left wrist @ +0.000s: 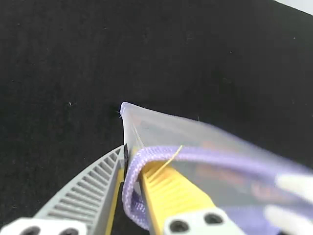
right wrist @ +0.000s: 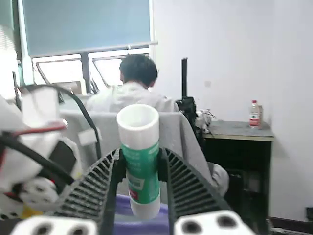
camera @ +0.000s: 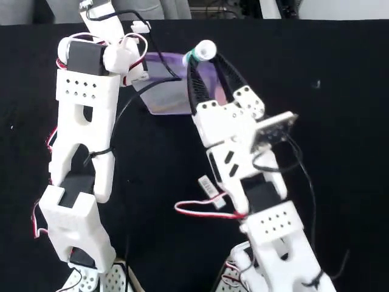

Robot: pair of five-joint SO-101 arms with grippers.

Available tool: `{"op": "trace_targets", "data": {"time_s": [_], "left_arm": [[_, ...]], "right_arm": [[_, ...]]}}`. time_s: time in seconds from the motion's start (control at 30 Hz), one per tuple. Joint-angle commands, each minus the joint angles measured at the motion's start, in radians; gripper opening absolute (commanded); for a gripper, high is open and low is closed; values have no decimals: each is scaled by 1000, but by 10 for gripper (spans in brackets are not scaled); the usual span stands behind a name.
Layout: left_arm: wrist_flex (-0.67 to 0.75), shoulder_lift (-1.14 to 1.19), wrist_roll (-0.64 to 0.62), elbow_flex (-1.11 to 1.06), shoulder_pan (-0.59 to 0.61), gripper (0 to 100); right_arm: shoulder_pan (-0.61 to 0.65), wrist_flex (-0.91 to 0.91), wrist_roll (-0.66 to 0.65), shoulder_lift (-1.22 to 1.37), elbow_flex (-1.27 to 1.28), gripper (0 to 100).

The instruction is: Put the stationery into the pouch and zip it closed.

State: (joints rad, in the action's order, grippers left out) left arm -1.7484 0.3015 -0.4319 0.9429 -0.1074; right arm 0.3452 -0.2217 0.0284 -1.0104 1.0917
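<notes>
Status: glue stick [camera: 204,50] gripped at pouch [camera: 165,91] mouth, pouch edge pinched

- Right gripper [camera: 205,59]: upper centre of the high view, black fingers clenched on the glue stick from both sides. In the right wrist view the right gripper [right wrist: 140,154] holds the stick [right wrist: 141,166] upright by its green body. The white cap stands above the fingers and the white lower end pokes out below them.
- Lower end of the stick sits just over a purple strip of the pouch. Cannot tell whether it is inside the mouth or only touching the rim.
- Left gripper [left wrist: 128,157]: grey finger and yellow finger closed on the purple zip edge of the pouch [left wrist: 195,139], near one corner.
- Pouch: translucent with a purple zip band, at upper centre of the high view, between the two arms' ends. The clear body hangs toward the lower left of the band over the black counter [camera: 340,121].
- Pouch corner shows in mid-frame of the left wrist view, with the counter dark behind it. Zip state cannot be read.
</notes>
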Motion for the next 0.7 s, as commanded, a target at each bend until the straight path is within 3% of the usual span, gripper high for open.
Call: {"op": "trace_targets", "data": {"time_s": [0.0,0.17,0.57,0.67], "left_arm": [[-9,12,-6,-18,12,30],[-9,12,-6,-18,15,30],[-11,12,-6,-18,12,30],[-11,12,-6,-19,12,30]], "right_arm": [[35,55,77,-90,-10,17],[107,58,74,-88,5,17],[106,52,40,-68,2,17],[106,-57,9,8,8,17]]}}
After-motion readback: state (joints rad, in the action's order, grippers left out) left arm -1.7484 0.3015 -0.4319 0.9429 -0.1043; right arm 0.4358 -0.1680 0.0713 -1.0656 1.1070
